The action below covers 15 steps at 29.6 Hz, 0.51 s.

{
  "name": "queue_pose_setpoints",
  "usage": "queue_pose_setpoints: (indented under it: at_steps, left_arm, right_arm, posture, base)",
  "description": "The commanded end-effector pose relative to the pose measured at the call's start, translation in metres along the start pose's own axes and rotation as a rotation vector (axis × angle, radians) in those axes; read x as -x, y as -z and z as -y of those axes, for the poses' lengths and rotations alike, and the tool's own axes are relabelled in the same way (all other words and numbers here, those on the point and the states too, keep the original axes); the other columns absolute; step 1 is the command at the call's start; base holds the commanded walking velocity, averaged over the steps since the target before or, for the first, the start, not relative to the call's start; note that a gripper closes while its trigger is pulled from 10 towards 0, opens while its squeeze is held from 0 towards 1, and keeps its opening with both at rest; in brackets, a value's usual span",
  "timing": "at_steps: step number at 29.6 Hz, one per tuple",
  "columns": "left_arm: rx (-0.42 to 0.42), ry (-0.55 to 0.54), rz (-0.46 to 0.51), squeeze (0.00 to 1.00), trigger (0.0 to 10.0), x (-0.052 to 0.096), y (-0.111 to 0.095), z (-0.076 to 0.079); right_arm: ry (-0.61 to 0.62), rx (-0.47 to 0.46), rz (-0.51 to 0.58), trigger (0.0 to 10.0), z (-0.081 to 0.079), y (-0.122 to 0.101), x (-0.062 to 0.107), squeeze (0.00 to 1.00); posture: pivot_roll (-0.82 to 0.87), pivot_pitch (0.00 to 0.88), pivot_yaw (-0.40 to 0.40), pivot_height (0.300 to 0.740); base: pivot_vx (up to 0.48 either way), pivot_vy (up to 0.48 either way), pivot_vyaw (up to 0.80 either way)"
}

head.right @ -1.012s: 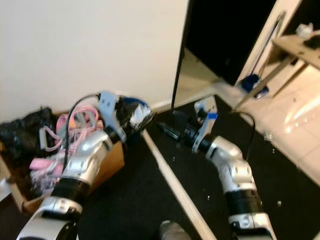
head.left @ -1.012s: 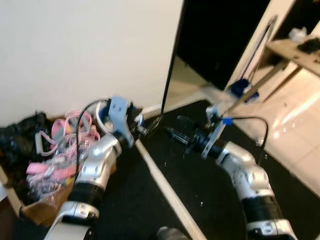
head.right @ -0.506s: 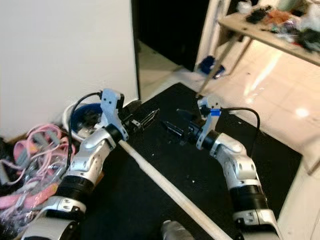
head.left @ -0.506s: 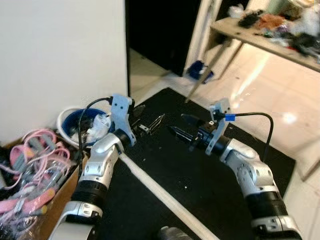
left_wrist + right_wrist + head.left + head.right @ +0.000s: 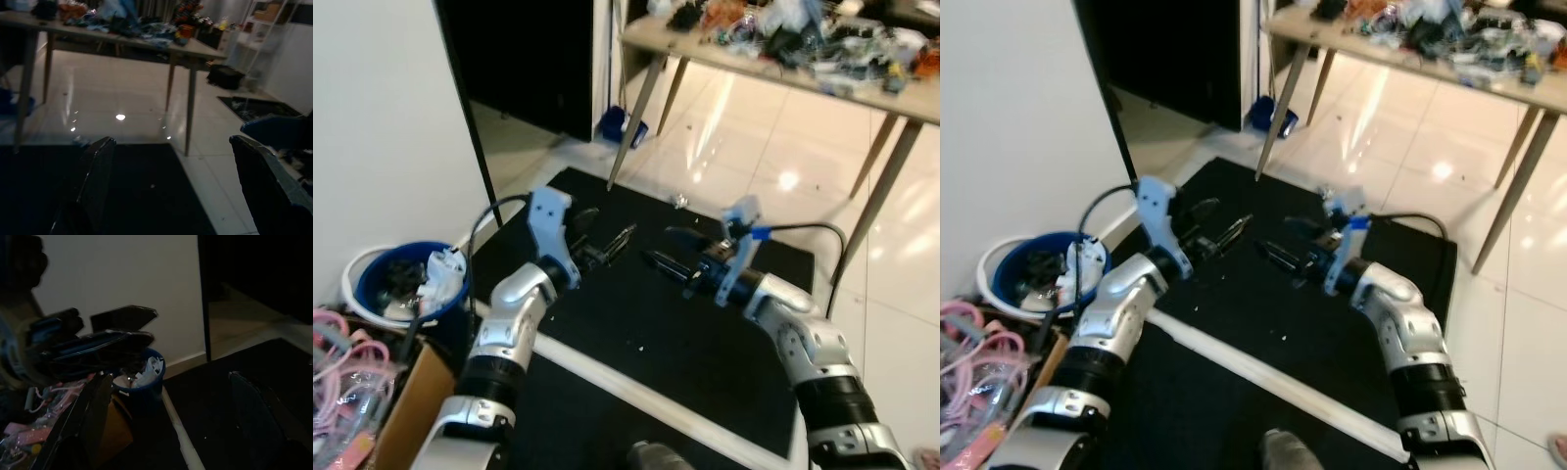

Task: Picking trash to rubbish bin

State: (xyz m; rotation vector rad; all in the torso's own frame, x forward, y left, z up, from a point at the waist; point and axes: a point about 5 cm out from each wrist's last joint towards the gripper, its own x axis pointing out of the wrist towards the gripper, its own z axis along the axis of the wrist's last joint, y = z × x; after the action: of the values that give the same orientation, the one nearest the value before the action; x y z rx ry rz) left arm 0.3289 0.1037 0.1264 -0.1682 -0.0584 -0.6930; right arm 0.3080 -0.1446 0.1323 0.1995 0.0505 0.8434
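Both grippers are raised over the black mat (image 5: 636, 323), facing each other, and neither holds anything. The left gripper (image 5: 607, 245) has its 2 black fingers spread apart; in the left wrist view the fingers (image 5: 95, 181) stand wide with only floor and mat between them. The right gripper (image 5: 668, 247) is likewise spread, nothing between its jaws; its wrist view looks past the left gripper toward the wall.

Key relation: the rubbish bin (image 5: 372, 269), a blue bucket with a white rim, sits on the robot's left against the white wall (image 5: 372, 117), beside and behind the left forearm. It already holds crumpled white paper and dark scraps. The left arm is clearly nearer to it; the right arm would have to cross the body.

No loose trash of gripping size can be made out on the mat near either gripper; only small pale specks, too small to identify. Judgement: the next pickup target probably lies elsewhere, possibly the small pale scrap (image 5: 680, 200) at the mat's far edge.

Surroundings: a cardboard box (image 5: 406, 416) of pink items sits just beside the bin, on its near side. A white strip (image 5: 636, 392) lies diagonally across the mat in front of the robot. A cluttered table (image 5: 773, 49) stands ahead, with open tiled floor (image 5: 773, 147) beneath and to the right.
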Motion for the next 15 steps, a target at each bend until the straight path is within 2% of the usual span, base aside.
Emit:
queue_pose_setpoints:
  at_steps: [1,15]
  left_arm:
    - [0.01,-0.01,-0.009,0.0,10.0,0.0017,0.0022,-0.0019]
    - [0.002,-0.065,-0.002,0.0,10.0,0.0039,0.0013,-0.0059]
  right_arm:
    - [-0.007,-0.004,-0.003,10.0,-0.0014,0.002,-0.0006,0.0]
    - [-0.003,0.003,-0.001,10.0,-0.0015,0.0014,-0.0002,0.0]
  posture:
    - [-0.09,0.0,-0.032,0.74]
    - [-0.09,0.0,-0.029,0.74]
  base:
    - [0.0,0.0,-0.77]
    - [0.0,0.0,-0.77]
